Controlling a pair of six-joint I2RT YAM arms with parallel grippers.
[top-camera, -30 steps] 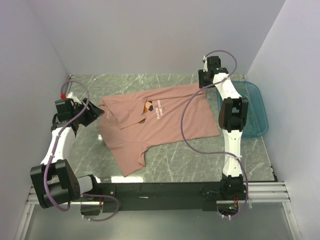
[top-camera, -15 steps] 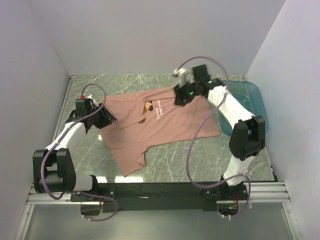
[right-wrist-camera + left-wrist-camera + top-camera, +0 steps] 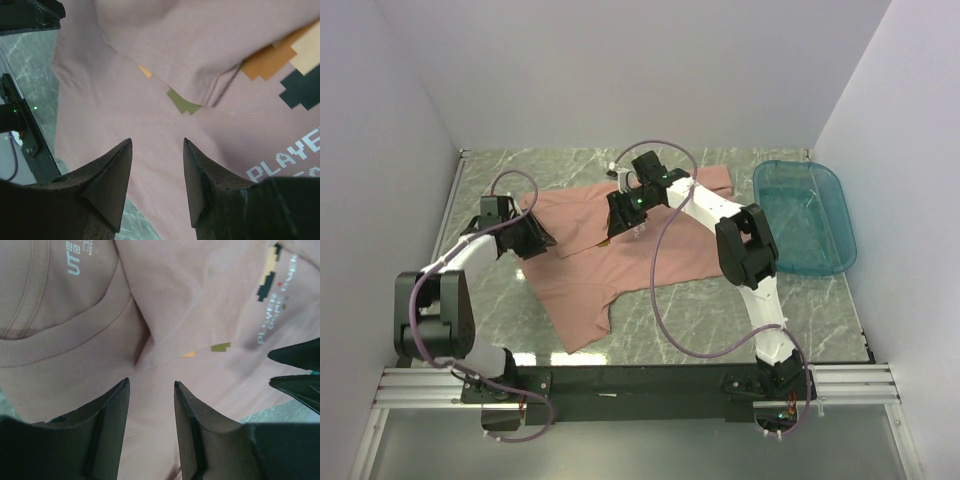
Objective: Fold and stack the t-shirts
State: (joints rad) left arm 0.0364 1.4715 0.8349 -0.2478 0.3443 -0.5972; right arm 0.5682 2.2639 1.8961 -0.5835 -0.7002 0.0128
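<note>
Top view: the pink t-shirt (image 3: 665, 262) lies spread on the marble table (image 3: 720, 320), with stone showing all around it. The left gripper (image 3: 535, 238) is at its collar side and the right gripper (image 3: 620, 222) over its chest. The teal tub (image 3: 840, 215) sits well right of both.

Left wrist: the jaws are spread, with the collar rib (image 3: 60, 337) ahead-left.

Right wrist: the jaws are spread, with the folded hem (image 3: 200, 85) ahead.

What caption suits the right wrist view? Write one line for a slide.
Right tool open over the dusty-pink t-shirt, beside a folded-over hem and the pixel print.
</note>
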